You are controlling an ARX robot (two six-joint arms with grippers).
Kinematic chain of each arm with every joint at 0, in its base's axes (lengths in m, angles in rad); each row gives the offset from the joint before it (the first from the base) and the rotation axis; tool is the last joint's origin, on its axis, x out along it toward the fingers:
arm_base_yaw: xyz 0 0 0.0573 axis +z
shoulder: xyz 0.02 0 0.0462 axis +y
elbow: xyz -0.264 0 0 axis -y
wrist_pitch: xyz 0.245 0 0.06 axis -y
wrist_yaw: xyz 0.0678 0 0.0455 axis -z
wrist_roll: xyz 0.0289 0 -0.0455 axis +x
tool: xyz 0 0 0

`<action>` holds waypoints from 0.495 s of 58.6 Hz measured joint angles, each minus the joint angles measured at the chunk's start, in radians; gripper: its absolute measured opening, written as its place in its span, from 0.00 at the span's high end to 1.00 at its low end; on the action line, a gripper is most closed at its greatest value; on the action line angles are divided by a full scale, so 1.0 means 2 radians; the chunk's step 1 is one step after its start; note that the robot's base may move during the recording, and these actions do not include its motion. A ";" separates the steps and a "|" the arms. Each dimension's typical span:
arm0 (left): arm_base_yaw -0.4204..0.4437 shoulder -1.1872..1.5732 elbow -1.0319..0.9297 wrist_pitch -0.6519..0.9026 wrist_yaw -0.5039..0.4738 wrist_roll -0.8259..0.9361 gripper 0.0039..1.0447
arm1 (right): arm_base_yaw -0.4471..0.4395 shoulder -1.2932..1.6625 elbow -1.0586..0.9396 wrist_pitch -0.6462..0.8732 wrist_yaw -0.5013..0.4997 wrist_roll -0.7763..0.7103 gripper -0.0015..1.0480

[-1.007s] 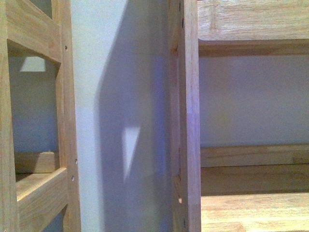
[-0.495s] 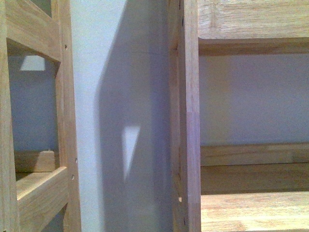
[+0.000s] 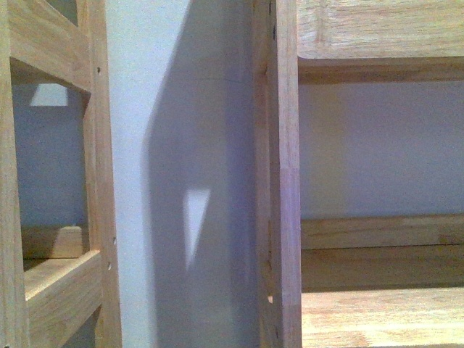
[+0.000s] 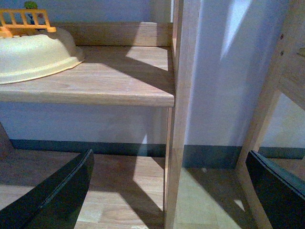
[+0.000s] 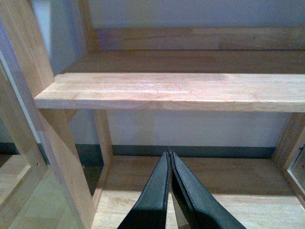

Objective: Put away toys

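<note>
Orange-yellow plush is nowhere to be seen in any of the three views, so where the toy lies cannot be told from them.

From the left wrist, a wooden shelf [image 4: 109, 78] carries a cream bowl-shaped object [image 4: 35, 55] turned with its rim down, at the shelf's far end from the upright. An orange plastic slatted piece [image 4: 24, 21] rests on or behind that cream object; which of the two is unclear, and a small green bit shows just past it. A wooden upright post [image 4: 178, 114] stands at the shelf's end, with a pale wall [image 4: 219, 81] and a dark baseboard [image 4: 209, 155] behind it. The left tool [image 4: 167, 191] has its two dark fingers [image 4: 57, 195] spread wide apart, one at each lower corner of the picture, with nothing between them but the lower wooden board, the post, the baseboard and the floor.

From the right wrist, a bare wooden shelf board [image 5: 176, 90] runs across the frame above a lower board [image 5: 200, 181]. The right tool [image 5: 170, 164] has its fingers pressed together to a thin line, holding nothing.

The front view sits very close to the furniture: a wooden side panel [image 3: 283, 181] runs top to bottom near the middle, shelf boards show beside it, a second wooden frame [image 3: 98, 181] stands further left, and a shadowed wall [image 3: 188, 167] lies between the two. Neither arm appears there.
</note>
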 joint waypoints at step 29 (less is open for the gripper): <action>0.000 0.000 0.000 0.000 0.000 0.000 0.06 | 0.000 -0.028 -0.027 0.004 0.000 0.000 0.93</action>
